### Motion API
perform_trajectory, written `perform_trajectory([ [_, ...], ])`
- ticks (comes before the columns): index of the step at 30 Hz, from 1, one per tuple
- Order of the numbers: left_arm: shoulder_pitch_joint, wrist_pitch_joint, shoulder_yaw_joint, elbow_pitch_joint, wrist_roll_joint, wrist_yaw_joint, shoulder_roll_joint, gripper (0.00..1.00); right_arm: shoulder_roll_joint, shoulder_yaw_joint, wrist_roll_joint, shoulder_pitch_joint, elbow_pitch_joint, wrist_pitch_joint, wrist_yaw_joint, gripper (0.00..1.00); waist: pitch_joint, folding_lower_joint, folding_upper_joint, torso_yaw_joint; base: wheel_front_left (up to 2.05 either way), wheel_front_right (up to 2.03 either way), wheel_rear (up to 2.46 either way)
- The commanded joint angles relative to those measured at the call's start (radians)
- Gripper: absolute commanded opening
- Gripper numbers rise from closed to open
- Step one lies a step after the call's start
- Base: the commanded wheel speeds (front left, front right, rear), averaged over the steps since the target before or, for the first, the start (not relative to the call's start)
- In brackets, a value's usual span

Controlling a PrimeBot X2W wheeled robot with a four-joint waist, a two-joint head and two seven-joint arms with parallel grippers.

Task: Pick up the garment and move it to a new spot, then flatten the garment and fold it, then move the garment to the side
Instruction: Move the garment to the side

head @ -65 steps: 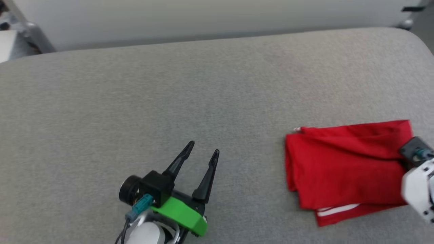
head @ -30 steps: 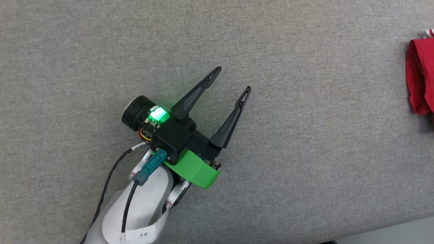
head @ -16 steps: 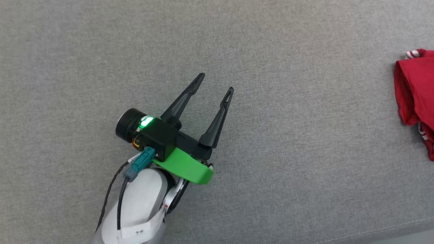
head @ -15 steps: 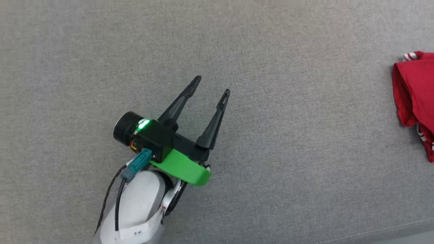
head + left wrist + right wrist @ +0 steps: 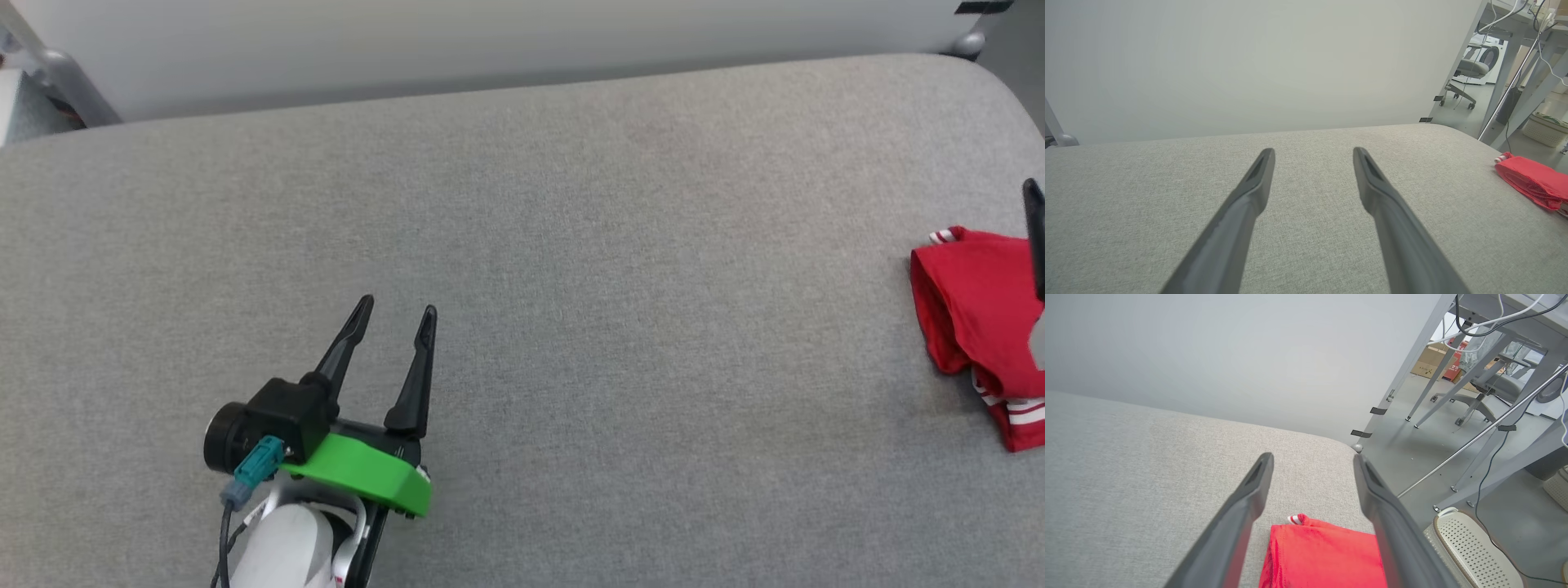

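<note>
The garment [image 5: 967, 306] lies folded into a red bundle with white-and-red striped trim at the right edge of the grey surface, partly cut off by the head view. In the right wrist view it [image 5: 1323, 555] sits just below and between the fingers of my right gripper [image 5: 1312, 458], which is open and holds nothing. One dark finger [image 5: 1035, 233] of that gripper shows above the garment. My left gripper [image 5: 397, 308] hovers open and empty over bare cushion at the lower left, far from the garment [image 5: 1531, 181].
The grey padded surface [image 5: 571, 245] ends at a pale wall behind and at a rounded corner on the right. Beyond that corner stand metal table legs [image 5: 1433, 388], a white perforated basket [image 5: 1470, 547] on the floor and an office chair [image 5: 1470, 69].
The head camera swung down and back, shifting the whole picture. Compared with 2.2 s ago, the garment lies farther right on the surface, and my left gripper's fingers point more upright.
</note>
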Motion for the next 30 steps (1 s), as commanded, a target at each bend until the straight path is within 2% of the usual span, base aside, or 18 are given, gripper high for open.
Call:
perform_trajectory([
  [1,0.023,-0.006,0.013,0.000,0.000,-0.001,-0.011,1.00,0.032,-0.014,0.022,0.035,-0.034,-0.017,-0.002,1.00,-0.106,0.0001,0.0001,0.066,0.00,0.00,0.00],
  [4,0.054,-0.006,0.025,0.004,0.005,-0.001,-0.018,1.00,0.100,-0.040,0.058,0.109,-0.110,-0.046,-0.002,1.00,-0.134,0.0001,0.0001,0.084,0.00,0.00,0.00],
  [9,0.087,-0.006,0.054,0.002,0.000,-0.002,-0.034,1.00,0.179,-0.039,0.091,0.209,-0.200,-0.100,-0.002,1.00,-0.157,0.0001,0.0001,0.107,0.00,0.00,0.00],
  [10,0.107,-0.006,0.072,0.002,-0.002,-0.002,-0.044,1.00,0.221,-0.026,0.096,0.266,-0.227,-0.137,-0.002,1.00,-0.171,0.0001,0.0001,0.121,0.00,0.00,0.00],
  [18,0.159,-0.006,0.089,0.003,0.002,-0.003,-0.058,1.00,0.331,0.000,0.082,0.380,-0.221,-0.240,-0.002,1.00,-0.203,0.0001,0.0001,0.142,0.00,0.00,0.00],
  [22,0.176,-0.006,0.089,0.000,0.009,-0.003,-0.062,1.00,0.366,0.012,0.076,0.424,-0.198,-0.281,-0.002,1.00,-0.212,0.0001,0.0001,0.150,0.00,0.00,0.00],
  [30,0.197,-0.006,0.070,0.000,0.026,-0.003,-0.064,1.00,0.384,0.016,0.064,0.447,-0.146,-0.322,-0.002,1.00,-0.222,0.0001,0.0001,0.156,0.00,0.00,0.00],
])
